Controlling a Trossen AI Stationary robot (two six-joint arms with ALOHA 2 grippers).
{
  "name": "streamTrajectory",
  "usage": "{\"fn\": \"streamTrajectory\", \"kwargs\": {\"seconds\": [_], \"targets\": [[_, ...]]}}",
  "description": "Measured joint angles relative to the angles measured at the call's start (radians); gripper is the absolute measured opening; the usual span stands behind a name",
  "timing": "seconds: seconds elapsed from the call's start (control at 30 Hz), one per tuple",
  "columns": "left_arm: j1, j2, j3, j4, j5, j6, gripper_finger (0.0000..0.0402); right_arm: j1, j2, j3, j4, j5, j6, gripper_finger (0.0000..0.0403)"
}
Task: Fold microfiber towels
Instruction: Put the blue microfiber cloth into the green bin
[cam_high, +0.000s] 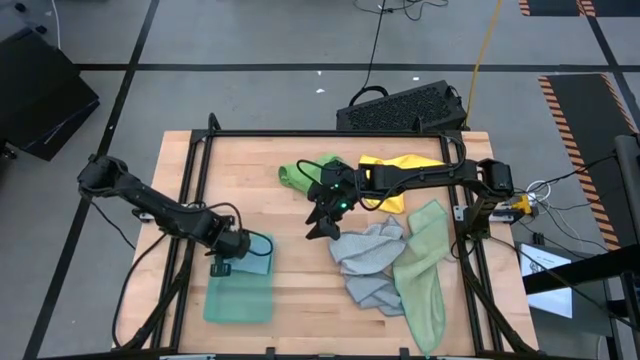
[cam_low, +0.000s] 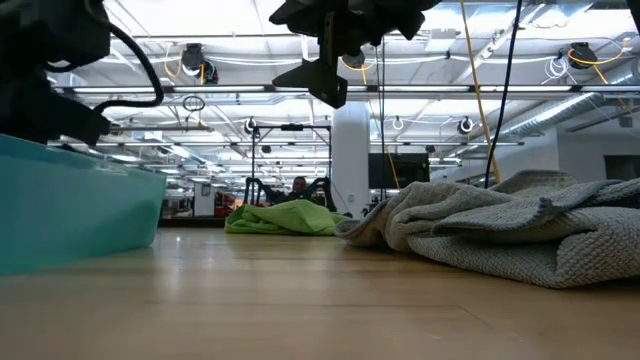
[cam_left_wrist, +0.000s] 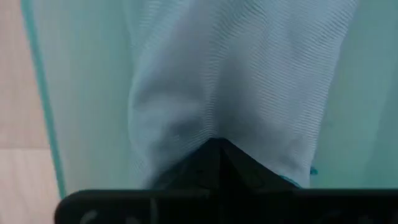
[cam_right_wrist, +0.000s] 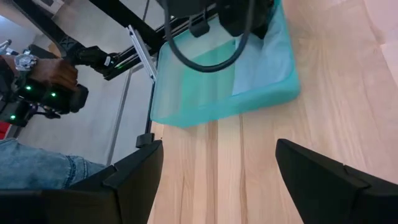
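Observation:
A light blue towel (cam_high: 258, 256) lies in a see-through teal plastic bin at the table's near left. My left gripper (cam_high: 224, 258) points down at its left edge and is shut on it; in the left wrist view the shut fingertips (cam_left_wrist: 214, 155) meet on the blue cloth (cam_left_wrist: 236, 74). My right gripper (cam_high: 325, 215) hangs open above the table's middle, nothing between its fingers (cam_right_wrist: 217, 180). A bright green towel (cam_high: 305, 172) and a yellow towel (cam_high: 400, 165) lie at the back, a grey towel (cam_high: 370, 262) and a pale sage towel (cam_high: 425, 275) at the right. My left gripper pinches a raised fold of the light blue towel (cam_left_wrist: 211, 127) between its two fingers, coming from above and pointing down. The cloth rises in a ridge to the fingertips. The rest of it lies in the teal bin (cam_left_wrist: 81, 93).
A black frame (cam_high: 200, 180) runs around the wooden table. A dark keyboard-like box (cam_high: 400, 108) stands beyond the far edge. A person's hand (cam_right_wrist: 46, 74) with a controller shows off the table's left side. Bare wood (cam_high: 300, 290) lies between the teal bin and the grey towel.

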Motion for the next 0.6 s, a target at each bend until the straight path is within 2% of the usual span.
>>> {"fn": "streamTrajectory", "kwargs": {"seconds": [0.17, 0.33, 0.43, 0.6], "targets": [[0.026, -0.029, 0.089, -0.057, 0.052, -0.006, 0.001, 0.0, 0.0, 0.0, 0.0, 0.0, 0.007, 0.0302], [-0.001, -0.083, 0.199, -0.161, 0.073, -0.067, 0.0003, 0.0, 0.0, 0.0, 0.0, 0.0, 0.028, 0.0302], [-0.012, -0.095, 0.193, -0.205, 0.075, -0.13, 0.0005, 0.002, 0.0, 0.0, 0.0, 0.0, 0.028, 0.0302], [-0.009, -0.049, 0.111, -0.13, 0.12, -0.152, 0.0003, 0.004, 0.0, 0.0, 0.0, 0.0, 0.021, 0.0302]]}}
